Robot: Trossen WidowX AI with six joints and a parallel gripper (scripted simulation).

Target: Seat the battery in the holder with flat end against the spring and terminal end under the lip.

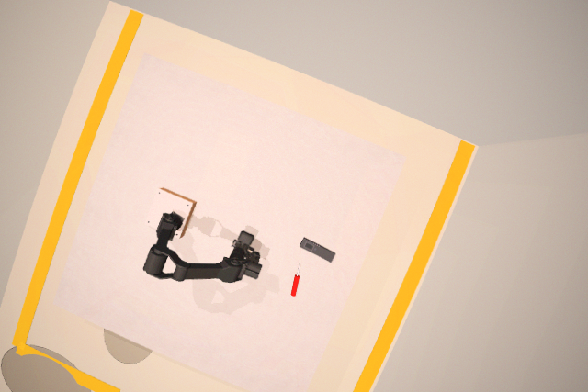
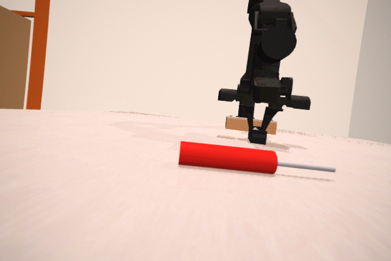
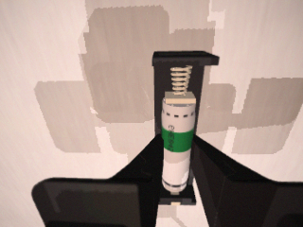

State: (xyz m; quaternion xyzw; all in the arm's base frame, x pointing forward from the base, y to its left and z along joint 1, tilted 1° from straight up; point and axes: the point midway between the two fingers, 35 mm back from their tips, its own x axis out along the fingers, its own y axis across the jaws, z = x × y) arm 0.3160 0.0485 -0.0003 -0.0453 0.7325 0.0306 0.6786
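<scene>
In the wrist view the black holder lies lengthwise on the table, its spring at the upper end. The white battery with a green band lies along it, flat end towards the spring. A beige plate is between spring and battery. The terminal nub is at the lower end wall; whether it is under the lip I cannot tell. My gripper is shut on the battery, one finger on each side. The battery's underside is hidden, so its seating depth is unclear.
A red screwdriver lies beyond the holder, in front in the exterior view. A dark grey oblong device lies near it. A brown-edged white board is by the arm's base. An orange post stands at the far left.
</scene>
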